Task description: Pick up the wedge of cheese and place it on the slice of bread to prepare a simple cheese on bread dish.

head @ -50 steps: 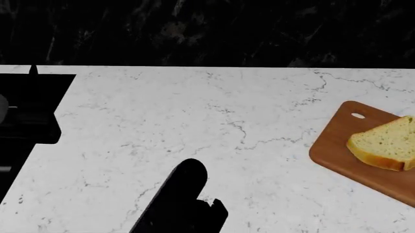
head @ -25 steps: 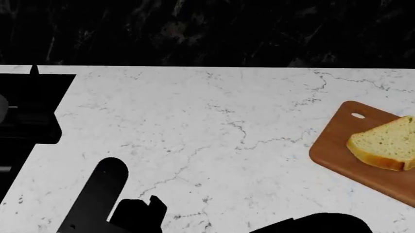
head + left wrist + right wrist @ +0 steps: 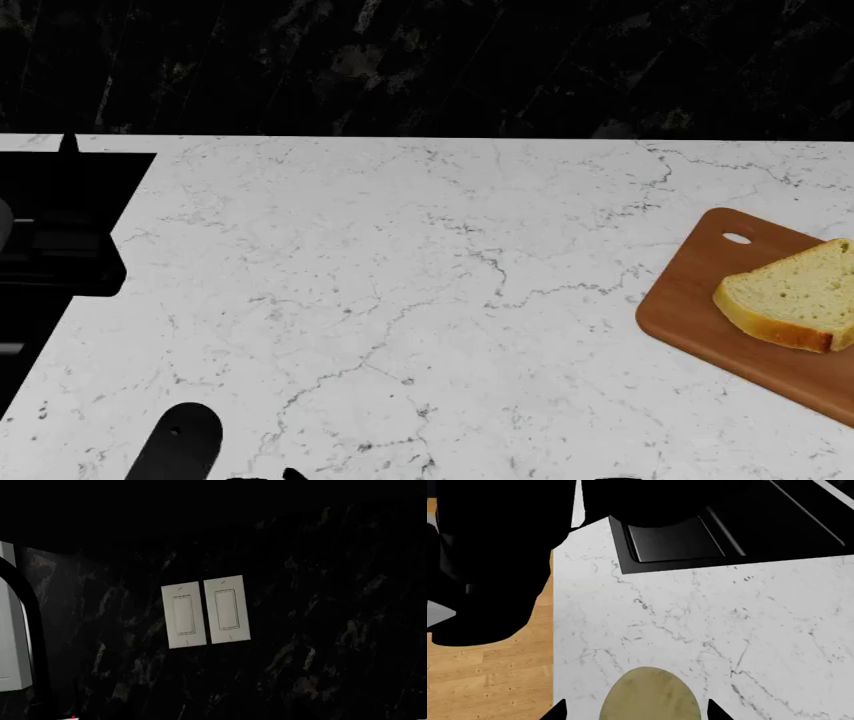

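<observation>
The wedge of cheese (image 3: 650, 696) shows only in the right wrist view, a pale yellow-beige chunk lying on the white marble counter near its front edge. My right gripper (image 3: 636, 713) is open around it, one dark fingertip (image 3: 558, 711) on each side with counter showing in both gaps. The slice of bread (image 3: 790, 298) lies on a reddish-brown wooden board (image 3: 694, 300) at the head view's right edge. A dark piece of my right arm (image 3: 180, 445) pokes in at the bottom left. The left wrist view shows no jaws.
A black cooktop (image 3: 60, 225) is set into the counter at the left and also shows as the cooktop (image 3: 670, 540) beyond the cheese. Wooden floor (image 3: 487, 680) lies past the counter edge. The left wrist camera faces a dark wall with two switch plates (image 3: 205, 611).
The dark right arm has slid down and left, almost out of the head view. The dark shape at the bottom right half a second ago is gone.
</observation>
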### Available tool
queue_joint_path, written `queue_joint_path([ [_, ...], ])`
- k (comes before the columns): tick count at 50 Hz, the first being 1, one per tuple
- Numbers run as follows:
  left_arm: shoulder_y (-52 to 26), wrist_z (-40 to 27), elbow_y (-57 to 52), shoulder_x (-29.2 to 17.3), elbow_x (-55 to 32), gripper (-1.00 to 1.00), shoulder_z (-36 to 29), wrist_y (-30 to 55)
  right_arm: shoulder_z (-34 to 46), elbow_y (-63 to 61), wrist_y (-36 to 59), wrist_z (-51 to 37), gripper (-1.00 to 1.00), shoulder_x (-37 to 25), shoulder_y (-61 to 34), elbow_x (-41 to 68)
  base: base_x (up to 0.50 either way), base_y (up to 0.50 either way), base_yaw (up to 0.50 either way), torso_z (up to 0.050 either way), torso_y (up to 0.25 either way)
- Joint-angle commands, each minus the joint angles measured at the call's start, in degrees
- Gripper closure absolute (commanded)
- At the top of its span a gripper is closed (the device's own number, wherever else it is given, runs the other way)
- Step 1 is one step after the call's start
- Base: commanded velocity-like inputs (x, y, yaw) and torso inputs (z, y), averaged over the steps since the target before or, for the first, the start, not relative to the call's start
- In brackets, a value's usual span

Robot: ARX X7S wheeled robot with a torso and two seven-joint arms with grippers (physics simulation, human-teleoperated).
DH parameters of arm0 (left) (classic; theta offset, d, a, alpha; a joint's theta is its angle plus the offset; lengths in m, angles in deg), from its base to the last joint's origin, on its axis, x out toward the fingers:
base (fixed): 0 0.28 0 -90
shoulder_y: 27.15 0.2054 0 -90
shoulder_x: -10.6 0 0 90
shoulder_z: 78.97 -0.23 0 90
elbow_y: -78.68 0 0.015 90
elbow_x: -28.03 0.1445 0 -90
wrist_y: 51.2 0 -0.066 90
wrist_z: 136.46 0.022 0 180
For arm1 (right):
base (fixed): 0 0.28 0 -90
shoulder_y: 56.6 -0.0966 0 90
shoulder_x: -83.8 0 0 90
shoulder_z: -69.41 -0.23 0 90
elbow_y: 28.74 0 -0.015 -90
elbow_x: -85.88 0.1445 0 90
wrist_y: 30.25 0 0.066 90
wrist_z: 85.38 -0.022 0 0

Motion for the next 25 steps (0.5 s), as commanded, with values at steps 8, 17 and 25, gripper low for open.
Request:
queue_joint_path([
  [8,0.2,-0.2,-0.3,-0.2,-0.5,-1.0,0.0,-0.3,4.0,-0.3,-1.0,0.4,-1.0,-2.6,2.8,-3.7,0.0,0.0,0.0,0.0,0.0],
  [17,0.2,-0.4,-0.2,-0.3,-0.7,-1.0,-0.1,-0.3,4.5,-0.5,-2.1,1.1,-1.0,-3.5,2.9,-4.8,0.0,0.0,0.0,0.0,0.0],
  [25,0.3,-0.4,-0.2,-0.4,-0.8,-1.0,-0.1,-0.7,5.5,-0.4,-3.3,3.6,-1.0,-3.8,3.6,-7.2,0.0,0.0,0.0,0.0,0.0],
])
